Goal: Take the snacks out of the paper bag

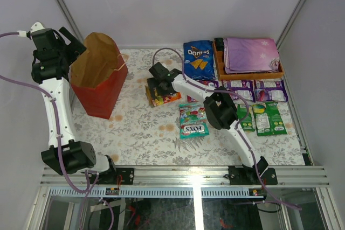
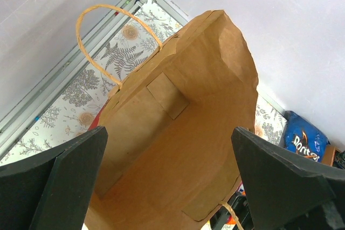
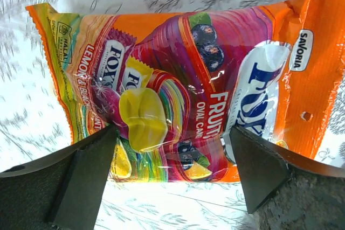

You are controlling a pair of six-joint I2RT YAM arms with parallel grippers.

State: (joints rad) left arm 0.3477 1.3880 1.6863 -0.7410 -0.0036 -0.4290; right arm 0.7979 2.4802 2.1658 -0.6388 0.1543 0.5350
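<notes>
Red paper bag (image 1: pixel 102 87) stands upright at the table's left side, mouth open, brown inside showing; one tan loop handle (image 2: pixel 108 30) is at the right rim. Left gripper (image 2: pixel 168 130) hovers above the mouth, looking down into it, fingers spread wide, nothing between them but the bag's inner wall below. Snacks lie out on the floral table (image 1: pixel 140 133), to the right of the bag. Nearest the bag: orange Fox's pack (image 3: pixel 183 84), flat on the table, printed face up. Right gripper (image 3: pixel 170 133) is low over it, fingers apart, both over the pack's printed face; cannot tell whether the tips touch the wrapper. Further right, a second Fox's pack (image 1: pixel 193 120), teal and pink, flat, just beside the right arm's elbow. Blue Doritos bag (image 1: pixel 198 60) lies toward the back wall. Two purple packs (image 1: pixel 256 90) lie side by side in front of the tray, two green packs (image 1: pixel 264 118) just nearer than those. Orange wooden tray (image 1: pixel 249 76) sits in the back right corner, a folded purple star-print cloth (image 1: pixel 250 53) in it.
</notes>
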